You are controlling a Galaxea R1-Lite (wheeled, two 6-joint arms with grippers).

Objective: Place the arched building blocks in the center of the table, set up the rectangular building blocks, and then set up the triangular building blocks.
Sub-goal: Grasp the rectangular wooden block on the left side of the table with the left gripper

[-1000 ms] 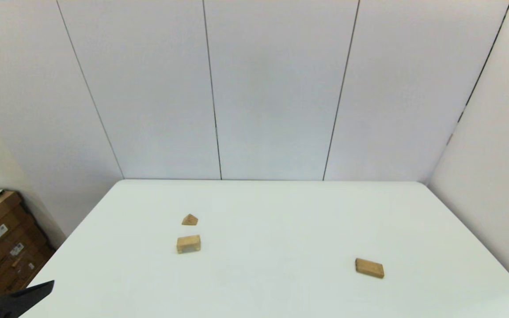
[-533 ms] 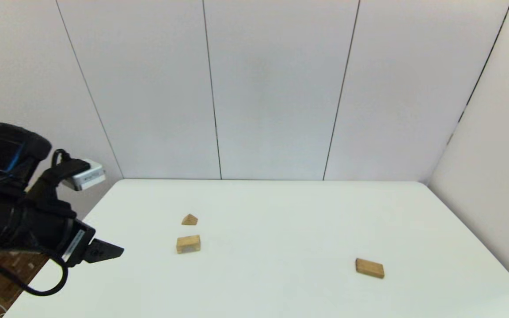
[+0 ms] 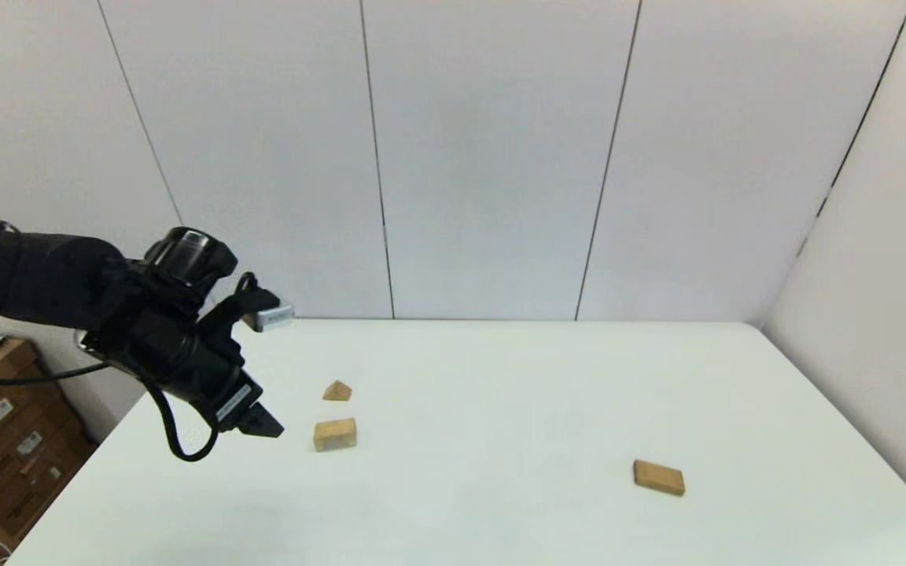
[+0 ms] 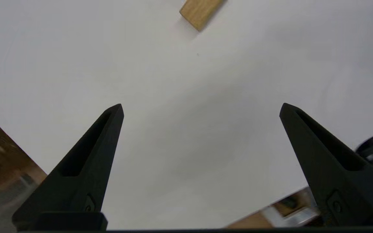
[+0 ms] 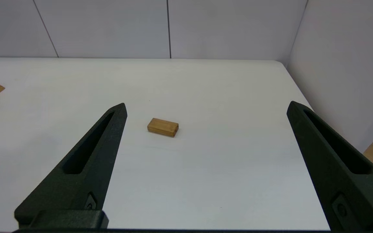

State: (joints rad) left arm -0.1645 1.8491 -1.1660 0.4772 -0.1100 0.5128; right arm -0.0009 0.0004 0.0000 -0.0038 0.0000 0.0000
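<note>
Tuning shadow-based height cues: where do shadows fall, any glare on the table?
Left wrist view: soft shadow on the table beneath the left hand. Head view: faint smudge beneath that arm, no glare. Right wrist view, parked right hand: even light, thin shadow beside the rectangular block.

Arched block (image 3: 335, 435), triangular block (image 3: 337, 391) adjacent; slab (image 3: 658, 478) apart.

No words or numbers can be read anywhere. The brown boxes (image 3: 5, 440) beside the counter have small white stickers, but the print on them is too tiny to read. A pale label on the left arm (image 3: 229, 402) near its wrist is too small to read as well.
</note>
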